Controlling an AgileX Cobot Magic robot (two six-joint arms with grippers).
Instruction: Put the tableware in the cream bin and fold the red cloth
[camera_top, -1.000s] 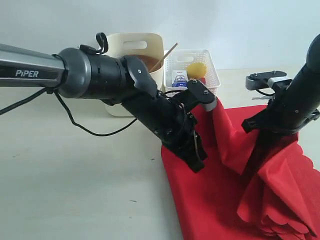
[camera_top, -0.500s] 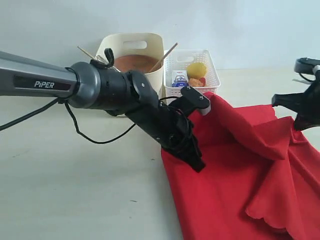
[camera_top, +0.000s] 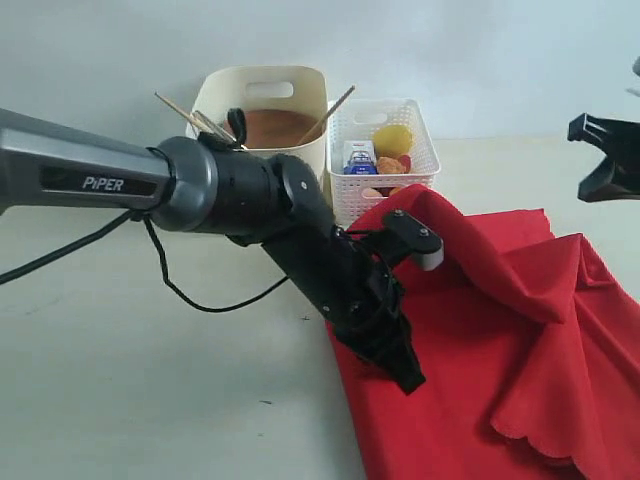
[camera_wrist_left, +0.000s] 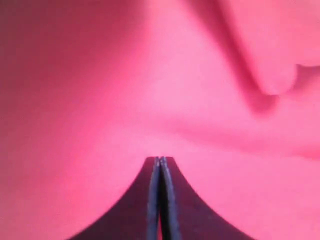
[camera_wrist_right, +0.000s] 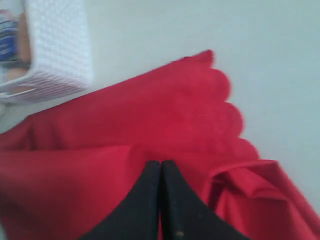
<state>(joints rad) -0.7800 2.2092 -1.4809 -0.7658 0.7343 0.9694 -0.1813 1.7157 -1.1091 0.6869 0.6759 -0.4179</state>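
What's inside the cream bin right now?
Inside the cream bin, a round brown plate shows, and two wooden chopsticks lean out over opposite sides of the rim. Anything lower is hidden by the bin's front wall and the left arm crossing it.

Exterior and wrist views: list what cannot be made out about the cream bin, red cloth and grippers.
- Cream bin: in the exterior view the left arm hides its lower front; contents beyond the chopsticks are mostly unseen.
- Red cloth: that view's bottom and right edges cut it off.
- Left gripper: shut in the left wrist view; it pinches no cloth.
- Right gripper: the exterior view's right edge cuts it off.
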